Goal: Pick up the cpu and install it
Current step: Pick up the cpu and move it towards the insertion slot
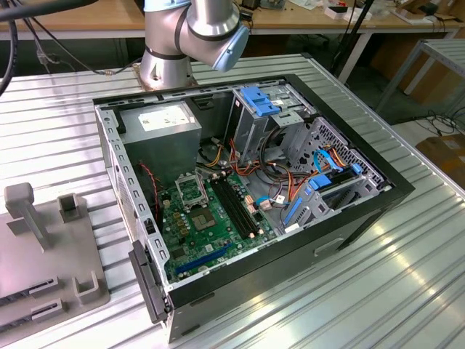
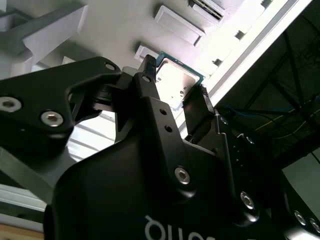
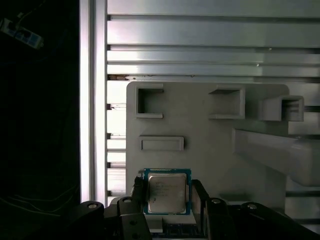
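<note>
The cpu [image 3: 167,192] is a small square chip with a silver-grey top and green edges. It sits between the two black fingers of my gripper [image 3: 168,194], which is shut on its opposite sides. In the second wrist view the cpu [image 2: 176,82] shines bright in the gripper [image 2: 176,86], held well above the grey fixture [image 2: 175,25]. In the exterior view the motherboard's metal-framed socket [image 1: 190,190] lies inside the open computer case [image 1: 363,211]. The arm [image 1: 192,29] rises out of the picture behind the case.
The grey fixture [image 1: 43,254], with posts and slots, lies on the ribbed metal table [image 1: 378,291] at the exterior view's left. Inside the case are the grey power-supply box [image 1: 160,123], black memory slots [image 1: 236,203], cables and blue drive brackets [image 1: 261,98]. The grey fixture [image 3: 210,145] lies beside the dark case wall [image 3: 40,125].
</note>
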